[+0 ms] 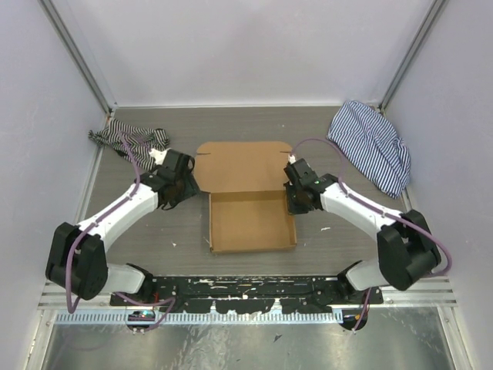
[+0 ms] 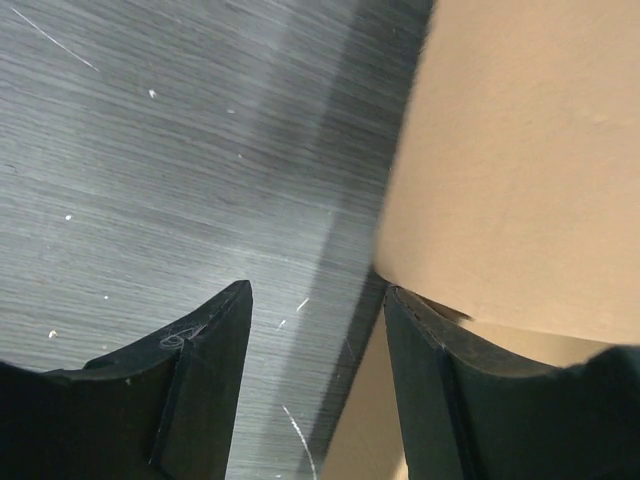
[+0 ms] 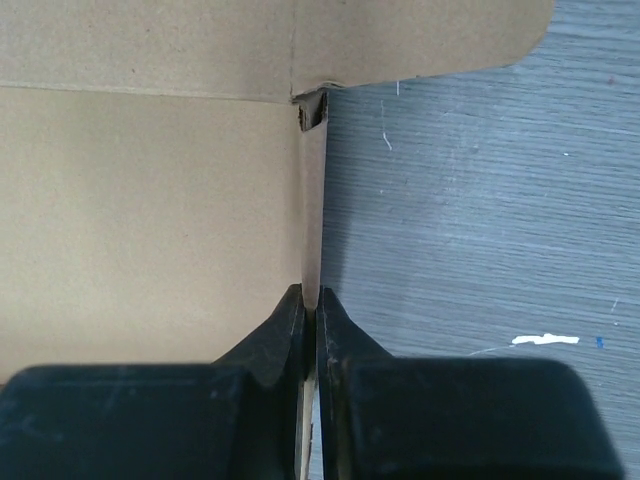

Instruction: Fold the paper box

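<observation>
The paper box (image 1: 250, 223) is brown cardboard, a shallow tray with raised walls in the middle of the table; its lid panel (image 1: 243, 164) lies flat behind it. My right gripper (image 1: 295, 202) is shut on the tray's upright right wall, whose thin edge (image 3: 312, 200) runs between the closed fingers (image 3: 311, 292). My left gripper (image 1: 189, 185) is open at the box's back left corner. In the left wrist view its jaws (image 2: 317, 290) stand wide apart over bare table, and the right finger (image 2: 425, 370) touches the edge of a cardboard panel (image 2: 520, 170).
A striped cloth (image 1: 127, 140) lies crumpled at the back left and another striped cloth (image 1: 371, 145) at the back right. Grey enclosure walls (image 1: 46, 116) close in the table on three sides. The arm bases stand on a rail (image 1: 246, 289) at the near edge.
</observation>
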You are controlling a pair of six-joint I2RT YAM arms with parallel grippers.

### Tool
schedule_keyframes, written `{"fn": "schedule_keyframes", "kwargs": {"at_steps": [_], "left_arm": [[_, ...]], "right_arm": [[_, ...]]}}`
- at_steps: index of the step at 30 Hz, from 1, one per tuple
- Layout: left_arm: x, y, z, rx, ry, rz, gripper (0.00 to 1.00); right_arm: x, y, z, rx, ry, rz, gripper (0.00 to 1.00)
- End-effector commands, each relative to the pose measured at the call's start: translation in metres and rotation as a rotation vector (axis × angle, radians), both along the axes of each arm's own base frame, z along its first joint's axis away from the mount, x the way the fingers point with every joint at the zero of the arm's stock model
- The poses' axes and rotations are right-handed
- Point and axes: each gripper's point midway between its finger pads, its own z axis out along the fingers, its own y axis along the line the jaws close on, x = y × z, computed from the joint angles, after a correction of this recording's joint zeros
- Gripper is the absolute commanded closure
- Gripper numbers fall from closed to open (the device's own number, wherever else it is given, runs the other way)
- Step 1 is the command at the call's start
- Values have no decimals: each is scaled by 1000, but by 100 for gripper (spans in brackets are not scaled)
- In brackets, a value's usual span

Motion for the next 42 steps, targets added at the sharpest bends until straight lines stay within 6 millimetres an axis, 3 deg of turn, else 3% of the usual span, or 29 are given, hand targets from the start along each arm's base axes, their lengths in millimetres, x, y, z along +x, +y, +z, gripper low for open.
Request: {"fn": "schedule_keyframes", "kwargs": {"at_steps": [1, 5, 8, 14, 17, 21, 25, 29, 32, 36, 42], "left_arm": [[19, 5, 15, -87, -58, 25, 37], [18, 19, 15, -83, -44, 42, 37], [18, 27, 15, -86, -40, 52, 36], [26, 21, 11, -189, -41, 38, 35], [32, 18, 7, -222, -32, 36, 35], [38, 14, 1, -242, -11, 29, 35], [45, 10, -4, -260, 2, 29, 35], [51, 7, -13, -273, 23, 26, 35], [57, 4, -20, -276, 38, 21, 36], [66, -3, -29, -302, 61, 3, 37], [75, -12, -35, -340, 60, -12, 38]], "right_arm": [[25, 13, 5, -8, -52, -51, 93], [23, 25, 5, 9, -49, -39, 72], [24, 31, 20, 49, -68, -46, 56], [53, 24, 96, 66, -231, -95, 32], [88, 2, 127, 103, -283, -148, 1], [139, -45, 137, 238, -289, -212, 0], [171, -77, 101, 320, -240, -277, 0], [179, -52, 62, 482, -160, -197, 1], [178, -40, 40, 521, -115, -177, 12], [175, -35, 23, 519, -84, -174, 17], [169, -17, 17, 523, -54, -115, 26]]}}
